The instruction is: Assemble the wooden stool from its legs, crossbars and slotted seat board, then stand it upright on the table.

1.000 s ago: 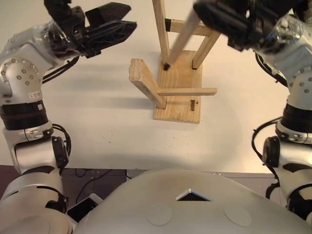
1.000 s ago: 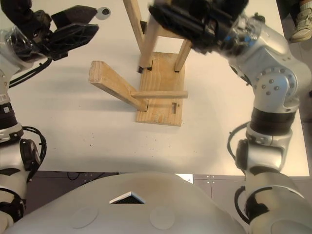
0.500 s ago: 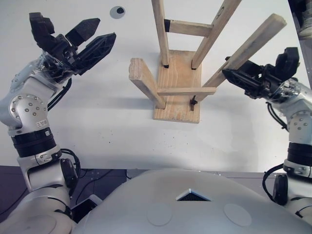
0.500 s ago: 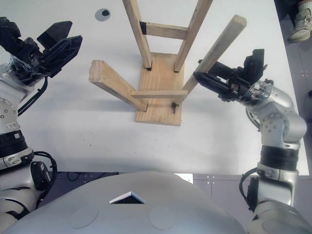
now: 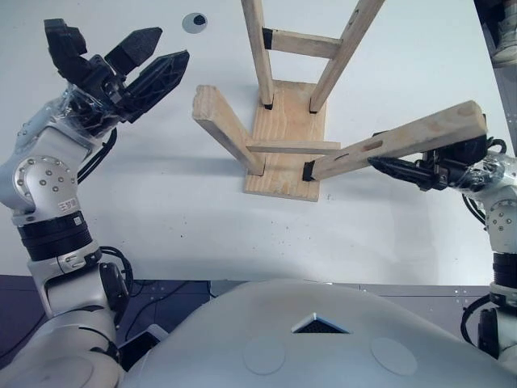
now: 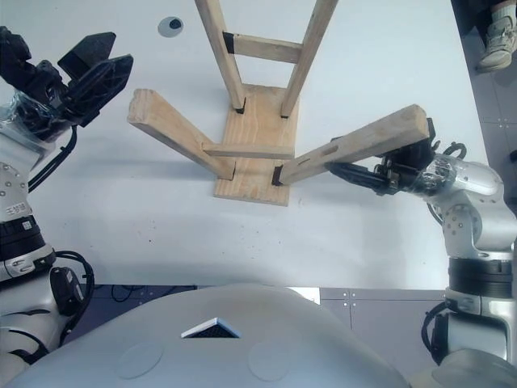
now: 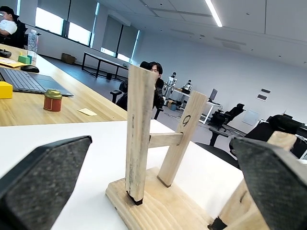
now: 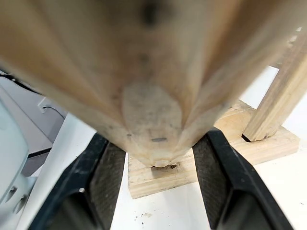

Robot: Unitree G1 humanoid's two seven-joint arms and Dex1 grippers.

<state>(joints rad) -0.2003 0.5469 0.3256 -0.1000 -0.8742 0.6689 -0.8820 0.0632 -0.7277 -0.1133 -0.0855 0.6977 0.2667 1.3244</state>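
The slotted seat board point(image 5: 284, 129) lies flat on the white table point(image 5: 161, 210). Two legs point(image 5: 257, 48) stand upright at its far end, joined by a crossbar point(image 5: 303, 42). A third leg point(image 5: 224, 129) leans out to the left from the near left corner, and a thin crossbar point(image 5: 292, 147) runs from it to the right. My right gripper point(image 5: 386, 164) is shut on the fourth leg point(image 5: 404, 141), which tilts low with its dark tip at the board's near right corner; its pads point(image 8: 103, 177) flank the wood. My left gripper point(image 5: 170, 44) hangs open above the table, left of the stool, fingers point(image 7: 43, 182) wide apart.
A small grey disc point(image 5: 194, 22) lies on the table at the far left. The table's front edge point(image 5: 242, 279) runs close to me, and its right edge point(image 6: 477, 97) lies just beyond the right arm.
My right gripper has come nearer to me and down with the fourth leg, from over the stool to a low tilt at the near right corner. The board and its legs shifted slightly left.
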